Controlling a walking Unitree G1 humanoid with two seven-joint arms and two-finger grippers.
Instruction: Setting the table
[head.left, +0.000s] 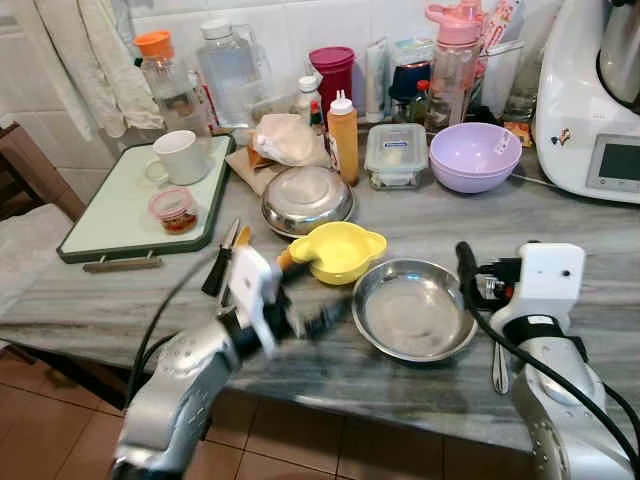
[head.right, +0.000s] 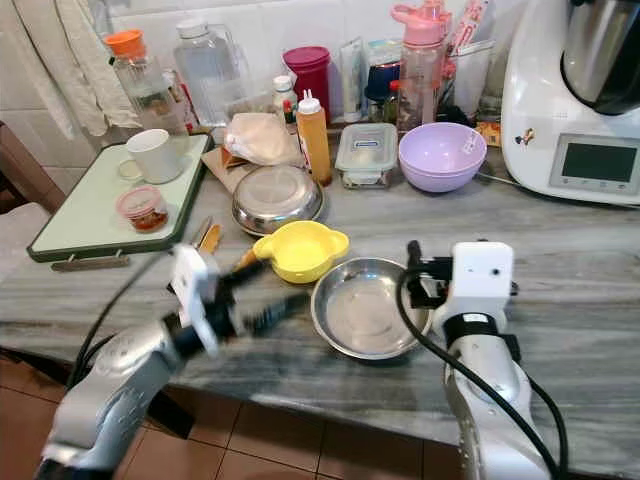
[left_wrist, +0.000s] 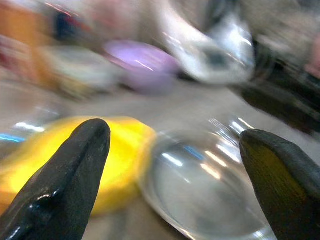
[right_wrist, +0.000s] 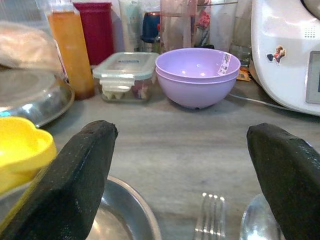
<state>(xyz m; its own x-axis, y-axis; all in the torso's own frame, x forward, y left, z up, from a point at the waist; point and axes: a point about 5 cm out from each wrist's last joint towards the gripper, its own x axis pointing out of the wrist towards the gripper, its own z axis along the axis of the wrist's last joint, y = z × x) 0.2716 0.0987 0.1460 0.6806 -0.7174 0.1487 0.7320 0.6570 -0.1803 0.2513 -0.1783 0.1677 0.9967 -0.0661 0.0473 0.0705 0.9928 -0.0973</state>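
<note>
Steel dish (head.left: 414, 308), shallow and empty, sits near the front edge of the desk (head.left: 600, 240), between the two arms, and seems the likeliest piece to set out. The left gripper (head.left: 325, 318) is blurred in motion just beside the dish's near-left rim, its fingers (left_wrist: 75, 170) spread wide and holding nothing, pointing across toward the dish. The right gripper (right_wrist: 182, 175) hovers at the dish's right side, fingers also wide apart and empty, aimed toward the back of the desk; a fork (right_wrist: 208, 216) and spoon (right_wrist: 257, 220) lie on the desk below it. Both arms are close, the right appearing nearer the rim. A yellow bowl (head.left: 337, 250) touches or nearly touches the dish's far-left edge and could get in the way. Farther back stand an upturned steel bowl (head.left: 306, 197), stacked purple bowls (head.left: 475, 155), a lidded container (head.left: 396, 153), an orange bottle (head.left: 343, 135) and a tray (head.left: 110, 215) with a cup (head.left: 181, 156).
</note>
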